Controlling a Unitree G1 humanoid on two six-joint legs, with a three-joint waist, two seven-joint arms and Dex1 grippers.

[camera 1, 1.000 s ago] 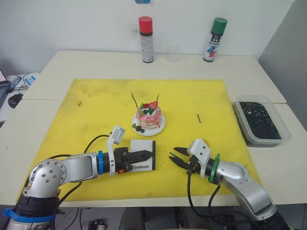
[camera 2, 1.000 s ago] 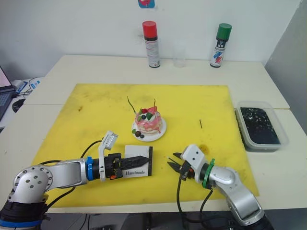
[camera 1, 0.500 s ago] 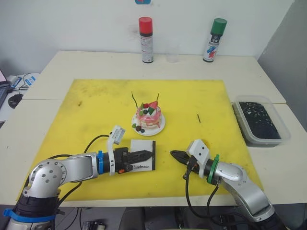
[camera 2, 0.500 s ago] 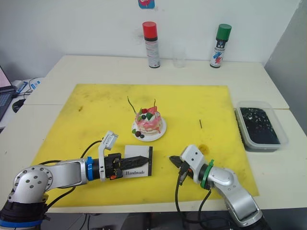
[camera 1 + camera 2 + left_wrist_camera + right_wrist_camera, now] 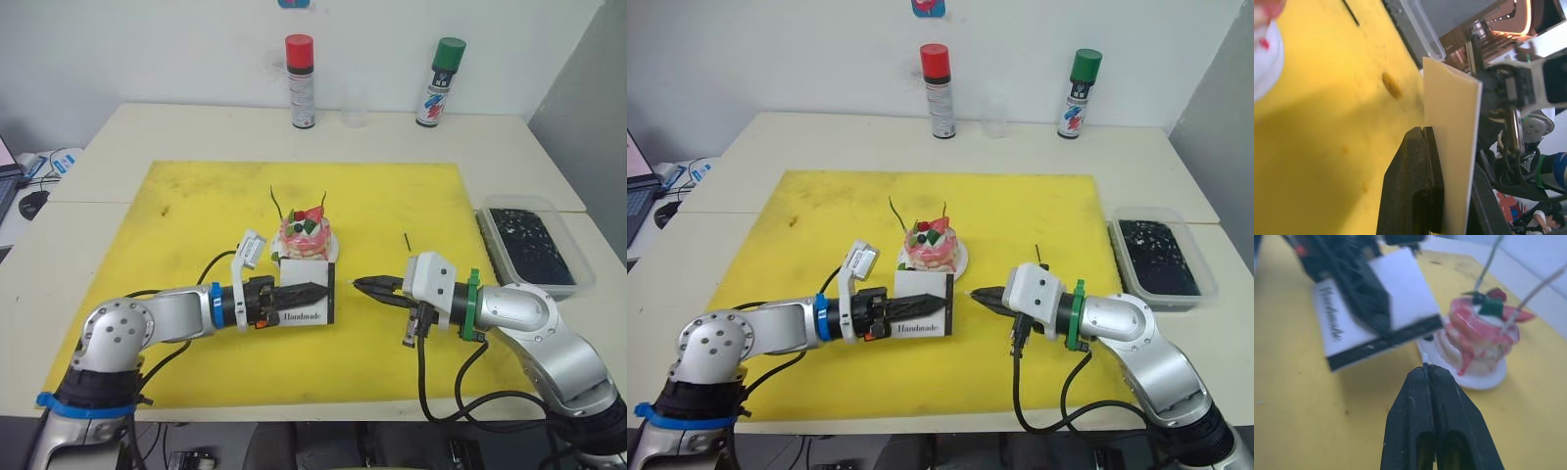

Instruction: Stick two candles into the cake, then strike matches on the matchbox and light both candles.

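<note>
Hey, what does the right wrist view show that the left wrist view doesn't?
The right wrist view alone gives the cake whole with both candles stuck in it, the matchbox's dark strip and script, and the right gripper with its fingers closed. The left wrist view alone gives the spare match on the yellow mat. Both show the left gripper clamping the matchbox.

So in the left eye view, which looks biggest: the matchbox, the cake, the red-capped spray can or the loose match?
1. Matchbox.
2 and 3. Red-capped spray can and cake look about alike; the matchbox is nearer and hides the cake's lower part, so no ranking.
4. Loose match, a thin sliver.
</note>
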